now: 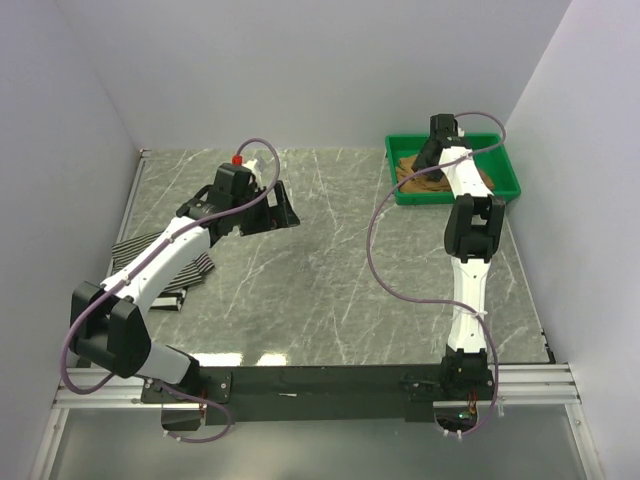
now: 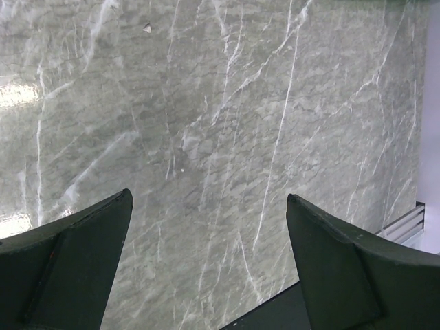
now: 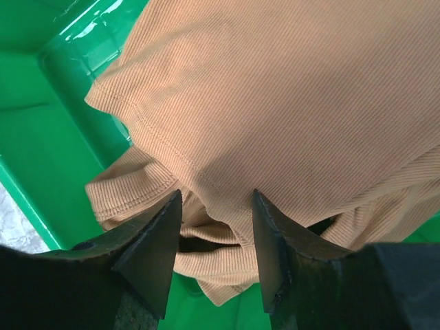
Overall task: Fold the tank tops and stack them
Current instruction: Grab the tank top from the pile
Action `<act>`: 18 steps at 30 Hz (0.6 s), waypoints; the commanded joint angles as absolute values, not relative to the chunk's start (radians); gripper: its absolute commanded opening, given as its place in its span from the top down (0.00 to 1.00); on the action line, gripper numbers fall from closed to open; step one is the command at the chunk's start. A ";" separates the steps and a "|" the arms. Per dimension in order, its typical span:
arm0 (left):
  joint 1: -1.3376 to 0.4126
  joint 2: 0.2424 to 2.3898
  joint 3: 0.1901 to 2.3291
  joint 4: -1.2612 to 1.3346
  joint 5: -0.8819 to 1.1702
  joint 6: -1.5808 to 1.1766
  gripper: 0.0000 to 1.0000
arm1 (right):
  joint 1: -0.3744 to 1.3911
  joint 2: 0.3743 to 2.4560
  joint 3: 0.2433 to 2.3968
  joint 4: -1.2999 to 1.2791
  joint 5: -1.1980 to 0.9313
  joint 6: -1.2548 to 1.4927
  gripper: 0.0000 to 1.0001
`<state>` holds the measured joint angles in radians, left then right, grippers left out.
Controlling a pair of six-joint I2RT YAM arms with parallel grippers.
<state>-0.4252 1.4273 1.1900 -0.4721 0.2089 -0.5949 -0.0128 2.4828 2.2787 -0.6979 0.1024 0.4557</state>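
Observation:
A tan-brown tank top lies crumpled in the green tray at the back right. My right gripper is low over it, its fingers apart on either side of a hem fold, so it is open; in the top view it reaches into the tray above the tan tank top. Black-and-white striped tank tops lie flat at the table's left edge, partly hidden by my left arm. My left gripper hangs open over bare marble, holding nothing.
The grey marble table is walled in white at the left, back and right. A black rail with both arm bases runs along the near edge. The right arm's cable loops over the table's right half.

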 commanded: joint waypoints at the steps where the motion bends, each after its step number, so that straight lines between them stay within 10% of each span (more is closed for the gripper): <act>1: -0.428 1.433 1.212 -0.433 0.236 -0.584 0.01 | -0.005 2.511 2.347 -0.748 0.110 0.471 0.48; 13: -0.428 1.466 1.232 -0.430 0.267 -0.578 0.01 | -0.005 2.552 2.396 -0.821 0.100 0.477 0.53; 18: -0.428 1.482 1.243 -0.428 0.278 -0.575 0.01 | -0.014 2.559 2.401 -0.816 0.068 0.477 0.72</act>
